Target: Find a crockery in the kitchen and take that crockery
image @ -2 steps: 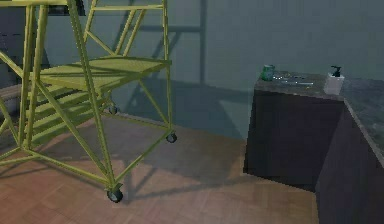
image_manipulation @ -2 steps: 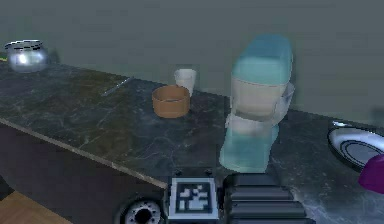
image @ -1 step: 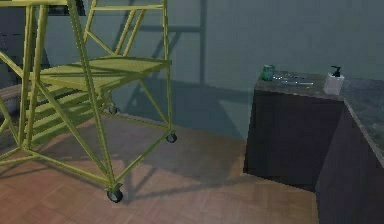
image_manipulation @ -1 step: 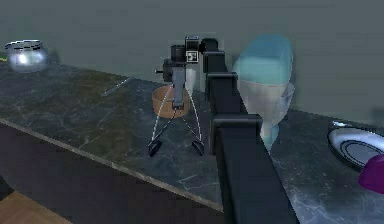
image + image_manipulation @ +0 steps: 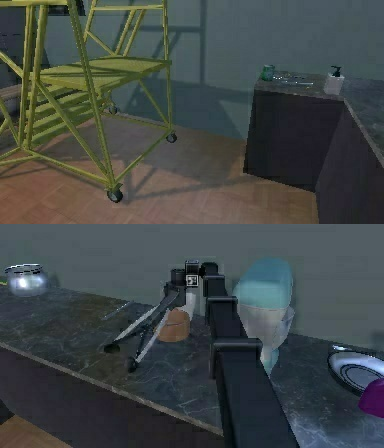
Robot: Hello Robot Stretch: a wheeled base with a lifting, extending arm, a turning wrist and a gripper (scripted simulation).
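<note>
A metal kettle (image 5: 25,279) stands at the far left of the counter (image 5: 60,332), and a yellow wheeled scaffold (image 5: 90,75) stands on the floor. A brown cup-like thing (image 5: 178,326) lies mid-counter, just behind the gripper (image 5: 122,356). A plate (image 5: 352,370) sits well apart, toward the right end. I cannot tell if the gripper holds anything.

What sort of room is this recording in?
Probably a kitchen: a dark stone counter carries a metal kettle and a plate, and a soap dispenser stands on another counter.

Dark square arm (image 5: 240,364), white black-marked squares (image 5: 190,280), two thin fingers (image 5: 137,324)
</note>
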